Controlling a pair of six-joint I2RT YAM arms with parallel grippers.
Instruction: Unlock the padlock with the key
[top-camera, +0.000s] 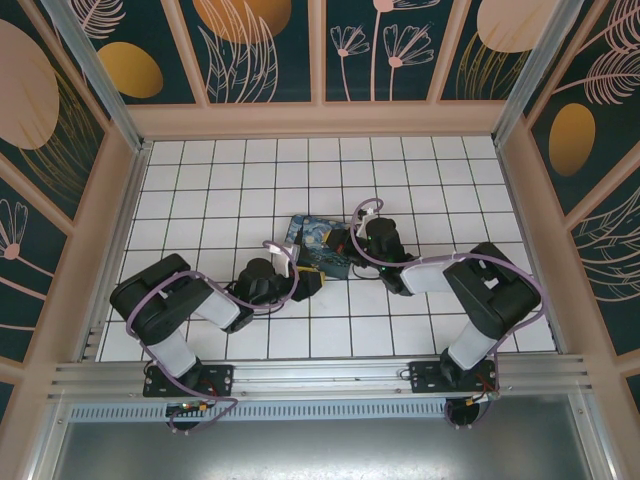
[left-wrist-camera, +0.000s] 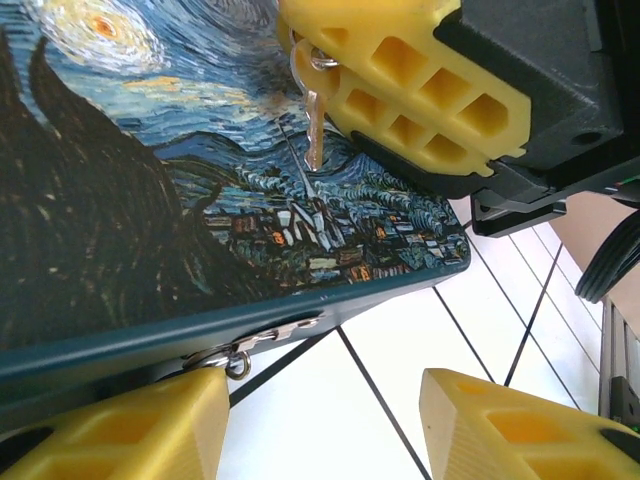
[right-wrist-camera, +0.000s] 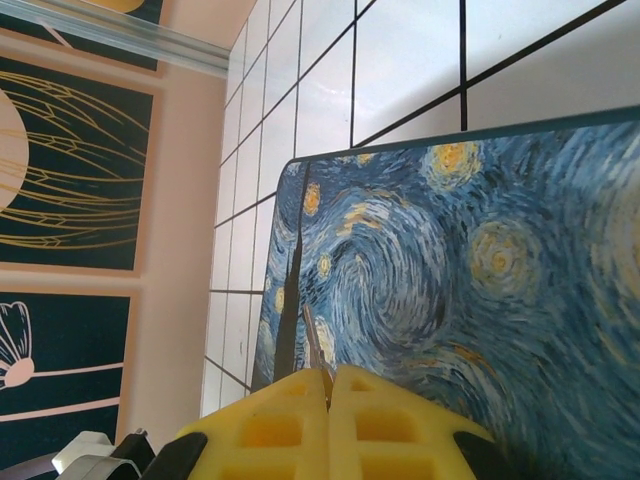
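We could not pick out the padlock for certain; a silvery latch ring (left-wrist-camera: 237, 362) sat at the starry-night box (left-wrist-camera: 120, 200) edge, just above our left gripper (left-wrist-camera: 320, 425), jaws spread. Our right gripper (left-wrist-camera: 318, 62) pinched the key (left-wrist-camera: 313, 125) above the box; we judged the unlocking not yet begun.

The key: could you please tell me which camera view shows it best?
Left wrist view: the key hangs from the shut right pincer, sharp against the painted box. The right wrist view shows a sliver; overhead it's too small.
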